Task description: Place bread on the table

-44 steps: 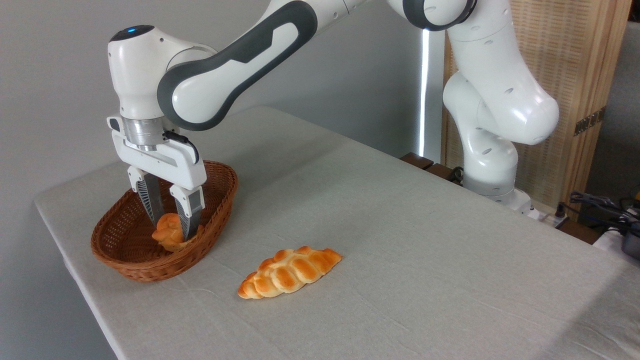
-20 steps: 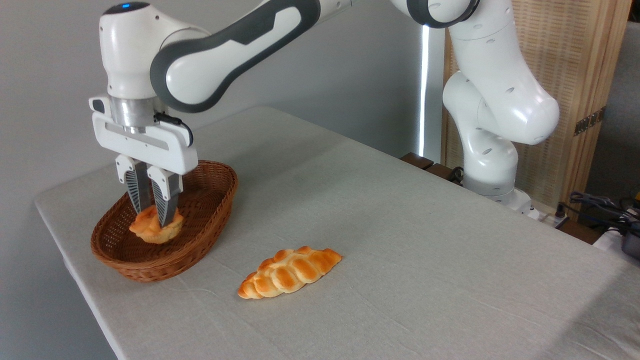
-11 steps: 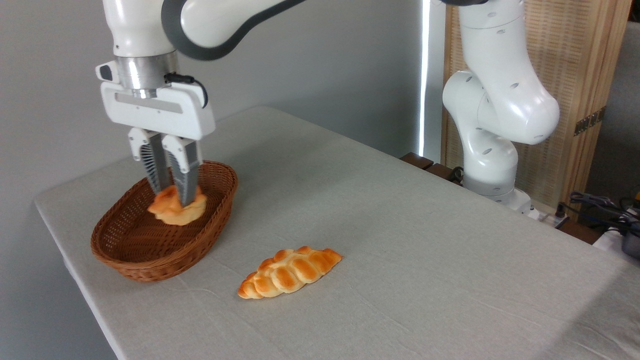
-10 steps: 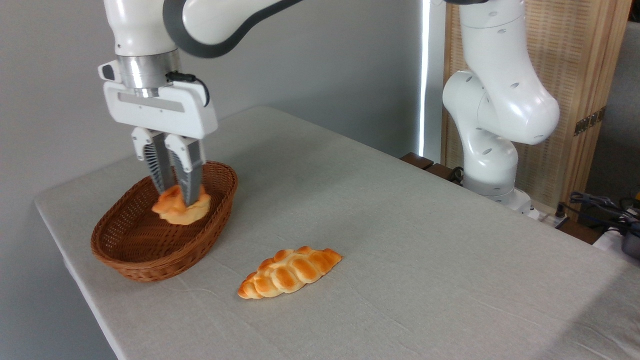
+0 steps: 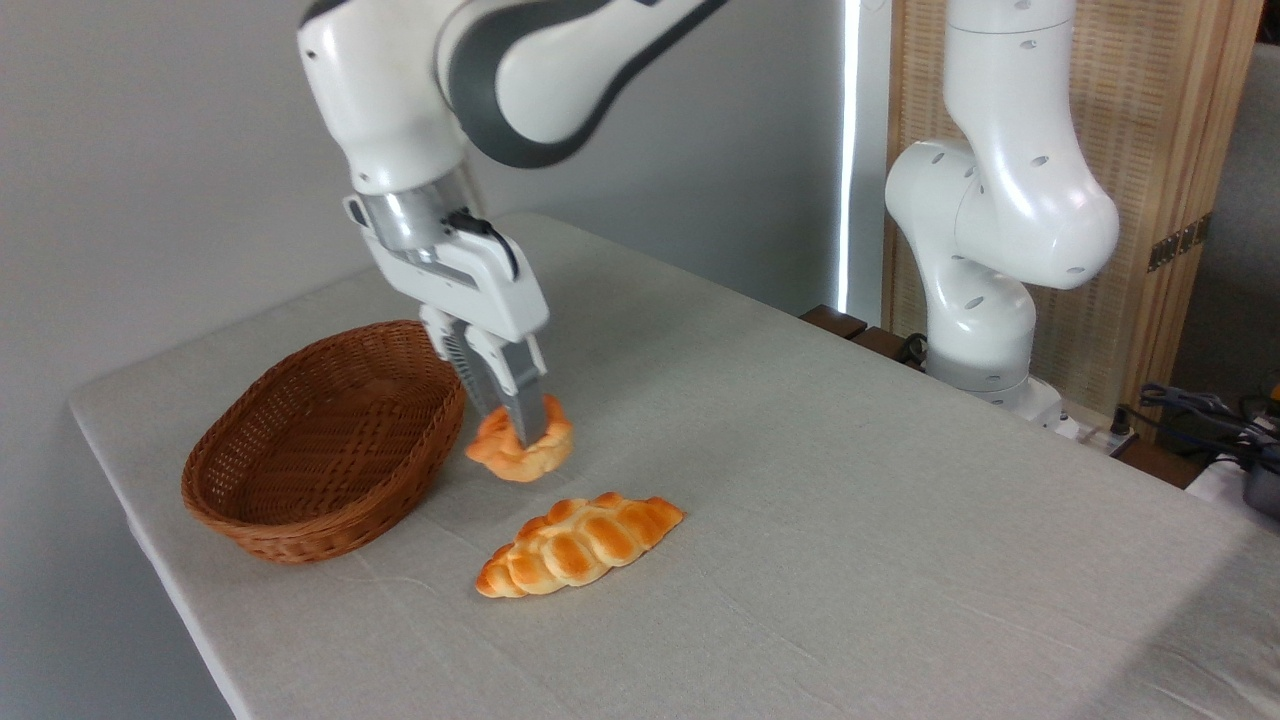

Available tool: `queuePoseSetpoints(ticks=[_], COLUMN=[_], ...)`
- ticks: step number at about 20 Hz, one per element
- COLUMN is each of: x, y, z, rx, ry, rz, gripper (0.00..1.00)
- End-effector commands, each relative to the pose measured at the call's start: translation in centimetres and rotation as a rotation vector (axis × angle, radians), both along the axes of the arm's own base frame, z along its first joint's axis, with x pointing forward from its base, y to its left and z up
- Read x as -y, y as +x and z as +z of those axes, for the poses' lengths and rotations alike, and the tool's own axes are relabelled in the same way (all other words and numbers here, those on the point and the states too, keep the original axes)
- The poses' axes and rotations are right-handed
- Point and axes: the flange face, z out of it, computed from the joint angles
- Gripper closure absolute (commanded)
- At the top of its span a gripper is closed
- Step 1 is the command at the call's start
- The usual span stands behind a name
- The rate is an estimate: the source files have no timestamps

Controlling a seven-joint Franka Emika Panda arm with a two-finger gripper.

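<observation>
**One bun in transit, one loaf at rest**

One fixed camera view; entries follow.

Item 1, bread (image 5: 520,452): small round golden-orange bun with a knotted top. Held in the air just right of the basket rim, above the cloth and just behind the braided loaf, apart from both. It hangs slightly tilted from the fingers.

Item 2, gripper (image 5: 512,425): tilted, its two fingers drawn close and pinching the bun through its upper middle. The fingertips sink into the top, so their ends are partly hidden.

Item 3, table (image 5: 850,520): large, covered in plain light grey-beige cloth, with ample bare surface to the right and front.

Item 4, wicker basket (image 5: 325,440): brown, oval, near the left edge; nothing visible inside.

Item 5, braided loaf (image 5: 580,545): longer, golden, lying flat on the cloth in front of the bun.

Item 6, robot base (image 5: 985,300): white, at the far right edge of the table.

Handling note, as judgement: the bun appears light and soft, yielding under the fingers, and probably not slippery. A narrow pinch across the knotted crown seems adequate; a squeeze harder than needed could dent it. Set-down likely calls for a low release onto bare cloth, clear of the loaf.
</observation>
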Motion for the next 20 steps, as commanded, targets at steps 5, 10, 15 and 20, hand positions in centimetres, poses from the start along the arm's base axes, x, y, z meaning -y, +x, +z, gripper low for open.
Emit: queuePoseSetpoints(ticks=[5, 10, 15, 20], x=[-2.4, -2.3, -2.1, -1.9], y=[-1.2, -1.1, -0.9, 0.4], z=[-2.1, -2.0, -0.9, 7.8], rx=[-0.046, -0.042, -0.018, 0.143], ry=[-0.019, -0.022, -0.026, -0.06], rz=[0.0, -0.001, 0.003, 0.009], gripper=[0.0, 0.0, 0.0, 0.0])
